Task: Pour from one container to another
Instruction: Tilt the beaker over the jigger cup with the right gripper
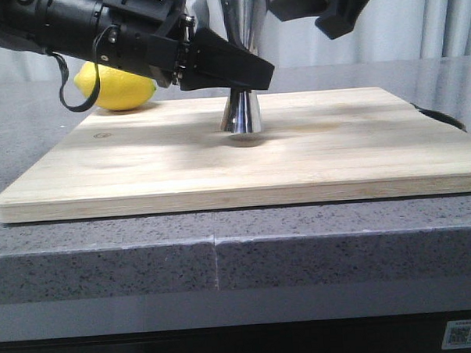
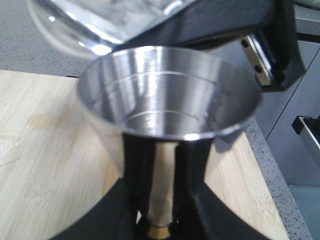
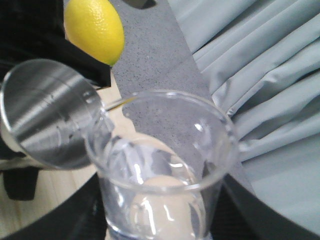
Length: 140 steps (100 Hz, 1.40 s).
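Observation:
The steel jigger (image 1: 240, 114) stands upright on the wooden board (image 1: 141, 161). My left gripper (image 1: 243, 73) is shut on its narrow waist from the left. In the left wrist view, the black fingers (image 2: 135, 170) clamp the stem below the open upper cup (image 2: 170, 95). The clear glass beaker (image 3: 160, 165) is tilted, its lip over the rim of the jigger (image 3: 45, 115). My right gripper (image 3: 160, 212) is shut on the beaker's body. The beaker (image 2: 100, 22) shows above the cup's far rim. I see no stream, and the cup looks dry.
A yellow lemon (image 1: 118, 88) lies behind the board's left rear corner, on the grey stone counter (image 1: 223, 247). The right arm (image 1: 330, 8) hangs above the jigger at the upper right. Grey curtains (image 3: 260, 75) hang behind the counter.

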{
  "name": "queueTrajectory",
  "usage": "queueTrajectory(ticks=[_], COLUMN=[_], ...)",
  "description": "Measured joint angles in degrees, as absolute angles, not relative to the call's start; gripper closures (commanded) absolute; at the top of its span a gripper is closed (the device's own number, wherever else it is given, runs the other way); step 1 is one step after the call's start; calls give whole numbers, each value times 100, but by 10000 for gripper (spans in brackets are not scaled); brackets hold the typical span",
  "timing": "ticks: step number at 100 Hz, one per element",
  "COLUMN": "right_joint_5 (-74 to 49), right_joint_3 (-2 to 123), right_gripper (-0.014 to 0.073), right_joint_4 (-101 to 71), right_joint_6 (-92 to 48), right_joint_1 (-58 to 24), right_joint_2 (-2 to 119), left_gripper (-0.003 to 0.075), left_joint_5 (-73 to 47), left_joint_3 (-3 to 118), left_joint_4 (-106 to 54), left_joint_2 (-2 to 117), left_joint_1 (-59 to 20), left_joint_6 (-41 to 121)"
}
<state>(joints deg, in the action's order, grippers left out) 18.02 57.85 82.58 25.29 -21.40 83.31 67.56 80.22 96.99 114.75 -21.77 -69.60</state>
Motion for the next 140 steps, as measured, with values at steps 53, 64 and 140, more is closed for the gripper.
queueTrajectory(ticks=[53,64,140], right_joint_5=[1769,1733,1666], right_joint_3=[5785,5785,5953], right_gripper=[274,274,274], right_joint_4=[8496,8524,8724], right_joint_6=[2531,2531,2522], right_joint_1=[-2186,-2186,-2186], right_joint_2=[8331,8331,8331], left_gripper=[606,606,606], left_joint_5=[6756,6756,6756], left_joint_3=[8022,8022,8022], left_joint_4=[9707,9707,9707], left_joint_2=[11475,11475,11475], left_joint_1=[-2177,-2177,-2177], left_joint_6=[-6969,-6969,-6969])
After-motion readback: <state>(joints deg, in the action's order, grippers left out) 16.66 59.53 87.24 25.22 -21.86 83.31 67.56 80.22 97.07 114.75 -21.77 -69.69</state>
